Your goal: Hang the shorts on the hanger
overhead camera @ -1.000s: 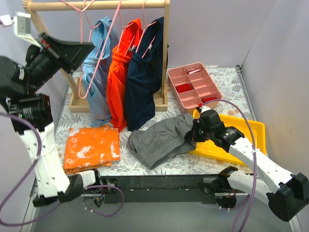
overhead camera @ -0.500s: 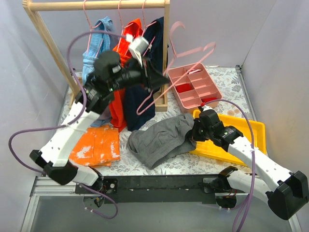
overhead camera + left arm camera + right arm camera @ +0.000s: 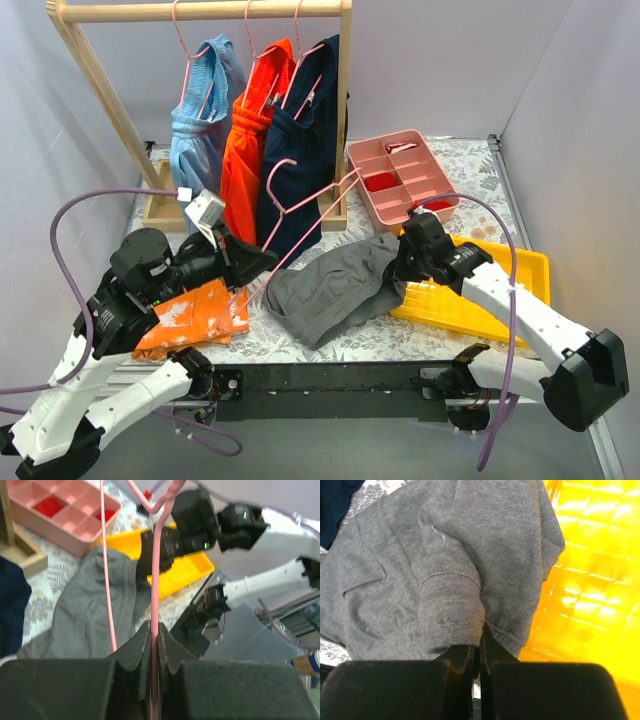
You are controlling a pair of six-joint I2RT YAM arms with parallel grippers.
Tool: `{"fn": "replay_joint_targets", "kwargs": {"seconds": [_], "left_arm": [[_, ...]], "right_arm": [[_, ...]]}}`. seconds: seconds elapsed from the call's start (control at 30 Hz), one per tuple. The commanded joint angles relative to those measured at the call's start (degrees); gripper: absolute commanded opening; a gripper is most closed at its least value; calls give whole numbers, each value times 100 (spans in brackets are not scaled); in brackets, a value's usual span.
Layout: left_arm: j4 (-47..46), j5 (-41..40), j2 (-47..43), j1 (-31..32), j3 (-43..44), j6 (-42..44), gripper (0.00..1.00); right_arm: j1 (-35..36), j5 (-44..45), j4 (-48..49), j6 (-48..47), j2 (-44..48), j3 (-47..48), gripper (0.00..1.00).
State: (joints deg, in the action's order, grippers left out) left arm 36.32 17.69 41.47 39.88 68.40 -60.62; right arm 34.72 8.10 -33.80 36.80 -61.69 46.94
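Note:
The dark grey shorts [image 3: 330, 285] lie crumpled on the table, one end resting on the yellow tray [image 3: 500, 290]; they also show in the left wrist view [image 3: 85, 605] and fill the right wrist view [image 3: 450, 565]. My right gripper [image 3: 400, 270] is shut on the shorts' right edge [image 3: 480, 635]. My left gripper [image 3: 262, 262] is shut on the thin pink hanger [image 3: 305, 210] and holds it tilted in the air over the shorts, hook toward the back. In the left wrist view the pink wire [image 3: 156, 580] runs straight up from between the closed jaws [image 3: 154, 630].
A pale wooden rail [image 3: 200, 12] at the back holds light blue [image 3: 200, 110], orange [image 3: 245, 130] and navy [image 3: 300, 130] garments on pink hangers. An orange blotched garment [image 3: 195, 310] lies front left. A pink compartment tray [image 3: 400, 175] sits back right.
My left arm has swung down from the rail toward the table front, carrying the pink hanger, which now is held high over the shorts. The right gripper has stayed on the shorts.

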Motion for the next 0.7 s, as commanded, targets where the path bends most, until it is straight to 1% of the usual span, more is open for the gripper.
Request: {"fn": "replay_joint_targets", "kwargs": {"seconds": [0.0, 0.17, 0.3, 0.57, 0.67], "left_arm": [[718, 373, -341, 2, -642, -72, 0], [1061, 761, -684, 2, -951, -117, 0], [1220, 1043, -684, 2, -1083, -134, 0], [1071, 1850, -333, 2, -1075, -38, 0], [1062, 2036, -140, 2, -978, 68, 0]], "right_arm": [[-9, 332, -407, -41, -431, 675, 1], [-9, 701, -663, -181, -581, 1045, 1], [-9, 965, -891, -304, -651, 1300, 1], [0, 1054, -1093, -427, -757, 1546, 1], [-9, 1080, -1137, -463, -774, 1599, 1]]}}
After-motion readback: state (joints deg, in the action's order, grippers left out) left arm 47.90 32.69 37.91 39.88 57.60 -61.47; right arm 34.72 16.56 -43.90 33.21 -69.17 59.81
